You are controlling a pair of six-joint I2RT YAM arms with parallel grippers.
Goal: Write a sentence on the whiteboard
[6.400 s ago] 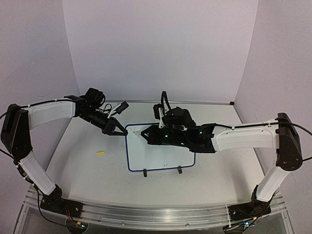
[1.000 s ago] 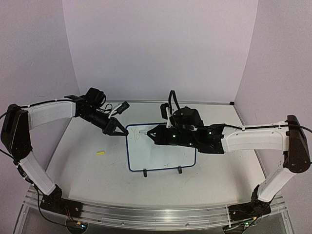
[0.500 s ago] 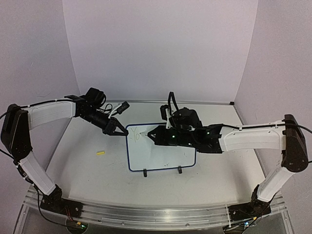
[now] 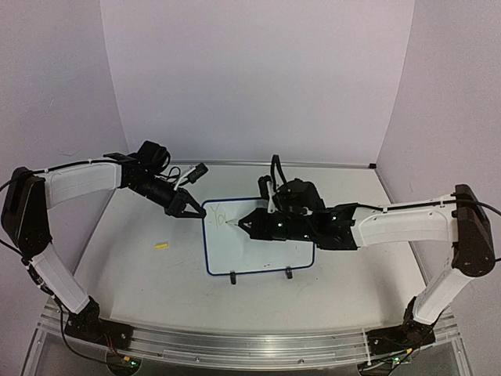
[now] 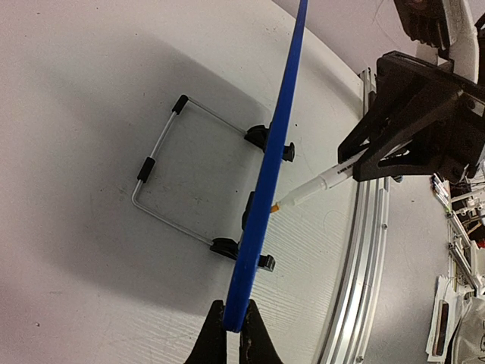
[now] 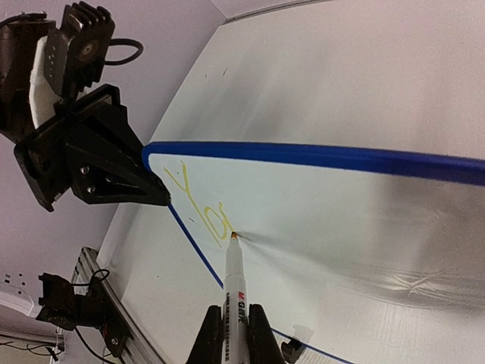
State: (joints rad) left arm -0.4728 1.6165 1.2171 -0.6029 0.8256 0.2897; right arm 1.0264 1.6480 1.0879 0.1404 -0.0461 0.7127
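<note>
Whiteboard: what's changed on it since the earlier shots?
The right tool, shut on the marker, has written a yellow "Yo", the start of the sentence, on the formerly blank whiteboard, working rightward. The left tool stays clamped on the board's far left corner, and the board itself hasn't moved.

place: robot lab | cues: 2 arms (image 4: 78, 184) on rail (image 4: 250, 343), lilac backdrop walls (image 4: 258, 78)

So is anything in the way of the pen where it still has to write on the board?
Nothing visible is. The marker in the right gripper touches the whiteboard right after the yellow letters, and the white surface beyond them is bare. The left gripper only pinches the board's corner, off to the side.
</note>
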